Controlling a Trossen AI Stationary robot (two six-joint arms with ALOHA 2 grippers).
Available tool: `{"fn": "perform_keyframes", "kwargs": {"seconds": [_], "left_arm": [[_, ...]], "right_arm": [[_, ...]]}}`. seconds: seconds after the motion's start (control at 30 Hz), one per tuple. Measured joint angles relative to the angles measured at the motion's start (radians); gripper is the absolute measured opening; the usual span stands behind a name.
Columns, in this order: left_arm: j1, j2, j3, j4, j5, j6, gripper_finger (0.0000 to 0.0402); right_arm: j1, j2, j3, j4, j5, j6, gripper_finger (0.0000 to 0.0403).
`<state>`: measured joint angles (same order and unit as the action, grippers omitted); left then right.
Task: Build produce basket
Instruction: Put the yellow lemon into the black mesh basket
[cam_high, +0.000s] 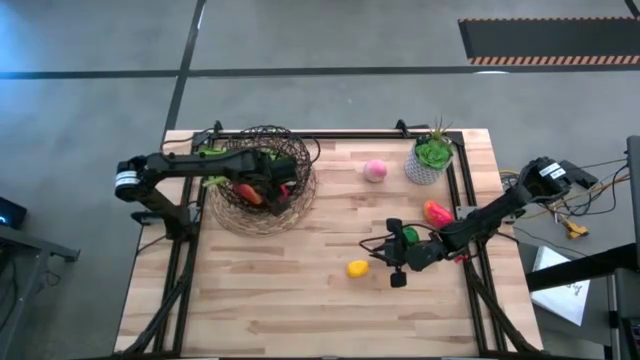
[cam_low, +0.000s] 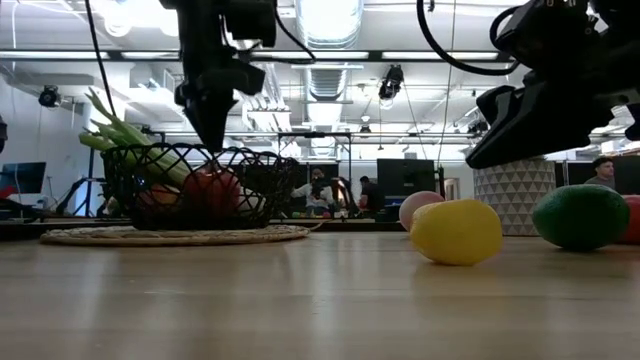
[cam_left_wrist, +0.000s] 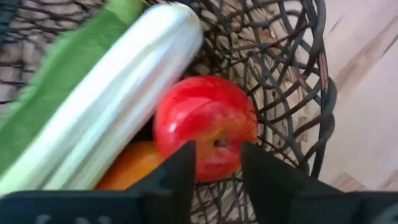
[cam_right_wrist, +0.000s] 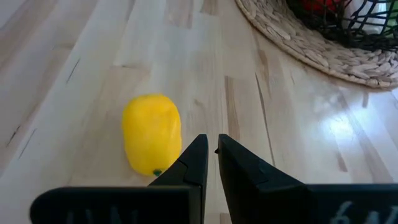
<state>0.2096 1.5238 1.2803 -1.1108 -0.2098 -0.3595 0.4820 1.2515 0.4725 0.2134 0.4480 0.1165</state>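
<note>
The right gripper (cam_high: 392, 266) sits low over the worktop (cam_high: 300, 310), right of the middle of the high view. Its two fingers are pressed almost together, with only a thin gap, and hold nothing. The yellow lemon (cam_high: 357, 268) lies just to its left on the bare wood. The green lime (cam_high: 409, 236) lies just above the gripper in the high view, close to the arm. The red-orange mango (cam_high: 437, 212) is a bit further up and to the right. The pink peach (cam_high: 375, 170) lies alone near the top middle, and a small potted plant (cam_high: 433, 155) stands to its right.

The left gripper (cam_high: 278, 178) hangs inside the basket (cam_high: 262, 178) at the upper left of the high view. Its fingers are spread a little and hold nothing. Right under them is the red apple (cam_left_wrist: 205, 126). Beside it lie the pale celery stalk (cam_left_wrist: 106, 106) and the green pod (cam_left_wrist: 56, 74). The basket stands on a round woven mat (cam_low: 170, 236).
</note>
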Motion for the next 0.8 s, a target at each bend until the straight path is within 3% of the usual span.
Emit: {"fn": "perform_keyframes", "kwargs": {"seconds": [0.2, 0.37, 0.5, 0.63, 0.8], "left_arm": [[-0.015, -0.065, 0.071, -0.043, -0.047, -0.136, 0.0165], [-0.142, -0.138, 0.043, 0.089, -0.094, -0.208, 0.0171], [-0.318, -0.152, -0.010, 0.313, -0.192, -0.207, 0.0171], [-0.499, -0.126, -0.081, 0.640, -0.289, -0.129, 0.0171], [-0.667, -0.032, -0.154, 1.050, -0.325, 0.045, 0.0171]], "right_arm": [[0.000, -0.047, 0.000, -0.080, 0.002, 0.029, 0.0028], [0.003, -0.124, 0.000, -0.235, 0.024, 0.111, 0.0028], [0.005, -0.152, -0.003, -0.298, 0.016, 0.154, 0.0028], [0.004, -0.134, -0.003, -0.285, 0.005, 0.120, 0.0028], [0.002, -0.072, -0.004, -0.145, -0.166, 0.001, 0.0029]]}}
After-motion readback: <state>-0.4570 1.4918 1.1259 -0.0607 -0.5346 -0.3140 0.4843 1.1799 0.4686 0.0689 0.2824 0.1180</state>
